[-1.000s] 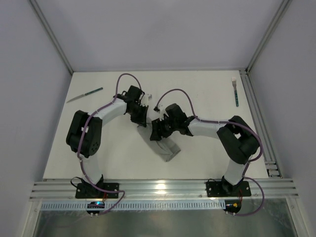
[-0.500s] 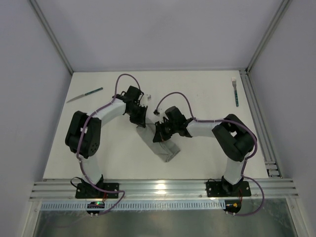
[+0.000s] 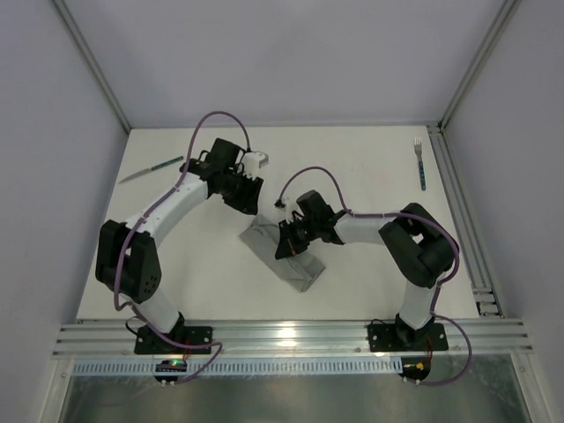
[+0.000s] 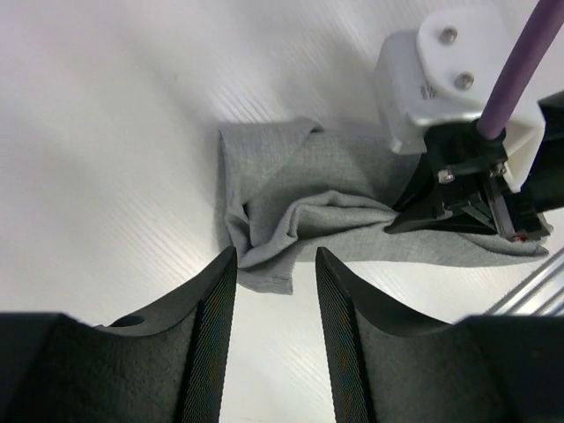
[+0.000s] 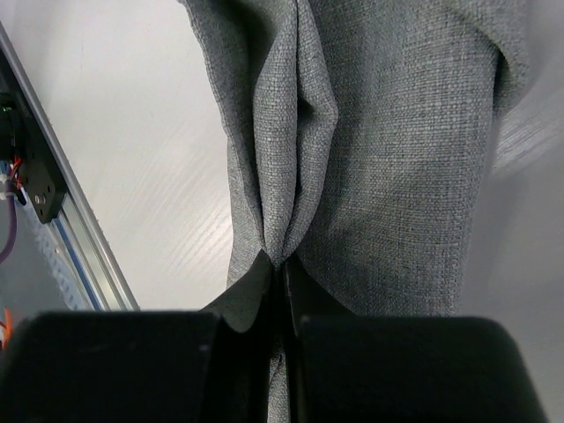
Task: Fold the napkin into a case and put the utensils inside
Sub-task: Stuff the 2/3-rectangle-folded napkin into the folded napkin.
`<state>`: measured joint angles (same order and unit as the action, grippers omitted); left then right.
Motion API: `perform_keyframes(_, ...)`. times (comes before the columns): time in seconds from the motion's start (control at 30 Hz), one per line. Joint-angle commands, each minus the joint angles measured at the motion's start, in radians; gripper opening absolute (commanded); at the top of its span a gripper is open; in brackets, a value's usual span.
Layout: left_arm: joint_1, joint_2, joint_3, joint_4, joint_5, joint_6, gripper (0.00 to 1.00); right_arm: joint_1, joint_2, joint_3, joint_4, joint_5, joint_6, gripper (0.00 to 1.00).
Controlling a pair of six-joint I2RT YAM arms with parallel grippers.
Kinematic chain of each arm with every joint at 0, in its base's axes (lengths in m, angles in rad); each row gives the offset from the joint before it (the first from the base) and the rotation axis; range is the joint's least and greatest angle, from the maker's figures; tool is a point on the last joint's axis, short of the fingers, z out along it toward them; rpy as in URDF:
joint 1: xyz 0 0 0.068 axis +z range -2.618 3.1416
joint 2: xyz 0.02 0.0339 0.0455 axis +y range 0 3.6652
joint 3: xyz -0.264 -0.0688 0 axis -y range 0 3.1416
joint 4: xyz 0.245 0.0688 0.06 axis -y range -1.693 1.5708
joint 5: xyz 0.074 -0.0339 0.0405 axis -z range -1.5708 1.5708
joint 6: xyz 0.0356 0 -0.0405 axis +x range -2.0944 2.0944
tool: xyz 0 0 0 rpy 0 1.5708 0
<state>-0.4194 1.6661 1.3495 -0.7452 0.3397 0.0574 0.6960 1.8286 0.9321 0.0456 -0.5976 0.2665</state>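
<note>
The grey napkin [image 3: 304, 271] lies as a rumpled, folded strip running diagonally across the table's middle. My right gripper [image 3: 284, 243] is shut on a raised fold of the napkin [image 5: 397, 132], pinching the cloth between its fingertips [image 5: 280, 269]. My left gripper [image 3: 248, 200] hangs open just behind the napkin's far end [image 4: 300, 211], with nothing held between its fingers [image 4: 275, 257]. The knife [image 3: 152, 169] lies at the back left of the table. Near the right rail at the back right lies the fork [image 3: 420, 163].
White table with grey walls on three sides. An aluminium rail [image 3: 458, 211] runs along the right edge and another along the near edge by the arm bases. The right arm's purple cable [image 4: 520, 62] loops above the napkin.
My right gripper shut on the napkin's fold. My left gripper opened, let go of the far end and drew back and left; that end now lies on the table.
</note>
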Motion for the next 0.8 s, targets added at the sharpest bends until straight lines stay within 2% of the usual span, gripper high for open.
perform_keyframes(0.0,-0.013,0.020,0.037,0.001,-0.036,0.071,0.42,0.000,-0.009,0.008,-0.038,-0.031,-0.044,0.03)
perform_keyframes(0.13,-0.114,0.084,0.013,0.041,-0.183,0.183,0.38,0.000,-0.011,0.022,-0.064,-0.039,-0.044,0.03)
perform_keyframes(0.23,-0.136,0.089,-0.003,0.110,-0.173,0.208,0.39,0.000,-0.018,0.017,-0.079,-0.034,-0.046,0.03)
perform_keyframes(0.3,-0.136,0.100,0.010,0.090,-0.075,0.196,0.41,0.000,-0.032,0.008,-0.072,-0.036,-0.038,0.03)
perform_keyframes(0.4,-0.116,0.063,-0.015,0.096,0.131,0.161,0.50,0.000,-0.055,-0.019,-0.061,-0.054,-0.033,0.03)
perform_keyframes(0.47,-0.078,0.049,-0.018,0.099,0.174,0.134,0.54,0.000,-0.069,-0.039,-0.064,-0.062,-0.033,0.03)
perform_keyframes(0.57,-0.059,0.052,-0.015,0.095,0.057,0.096,0.55,-0.001,-0.086,-0.067,-0.069,-0.083,-0.035,0.03)
perform_keyframes(0.63,-0.071,0.073,-0.018,0.072,-0.013,0.104,0.50,-0.001,-0.083,-0.073,-0.081,-0.097,-0.042,0.03)
perform_keyframes(0.77,-0.154,0.055,-0.094,0.085,-0.103,0.127,0.48,-0.001,-0.089,-0.088,-0.078,-0.105,-0.043,0.03)
